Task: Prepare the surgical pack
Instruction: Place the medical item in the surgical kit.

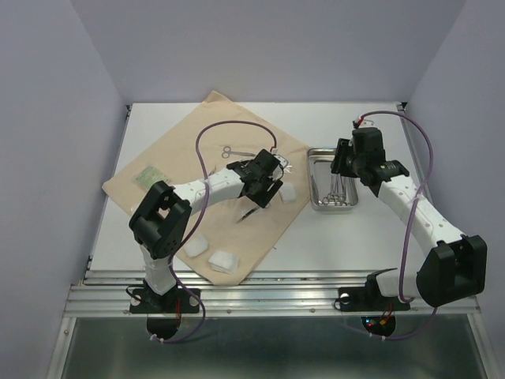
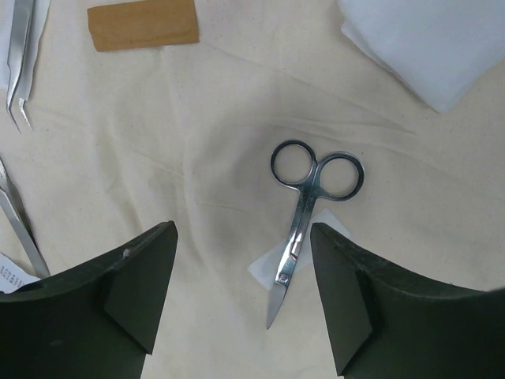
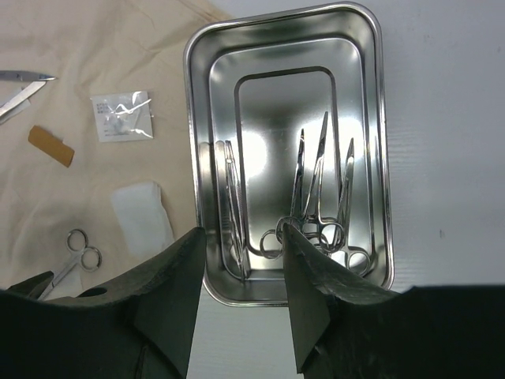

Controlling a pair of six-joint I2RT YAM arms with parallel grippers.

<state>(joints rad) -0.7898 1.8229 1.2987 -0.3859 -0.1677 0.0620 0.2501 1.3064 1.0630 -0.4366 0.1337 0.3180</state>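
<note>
Left pincer (image 2: pixel 241 237) gapes, empty, over the scissors (image 2: pixel 304 213) lying on the cloth (image 2: pixel 158 158). Right pincer (image 3: pixel 242 237) hangs apart above the tray (image 3: pixel 379 158), forceps (image 3: pixel 316 189) inside. Gauze pads (image 1: pixel 223 260) lie scattered, so I'd say plenty is left.

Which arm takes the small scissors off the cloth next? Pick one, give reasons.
Left. Its tool hangs open straddling the scissors on the cloth; the right tool is over the tray.
</note>
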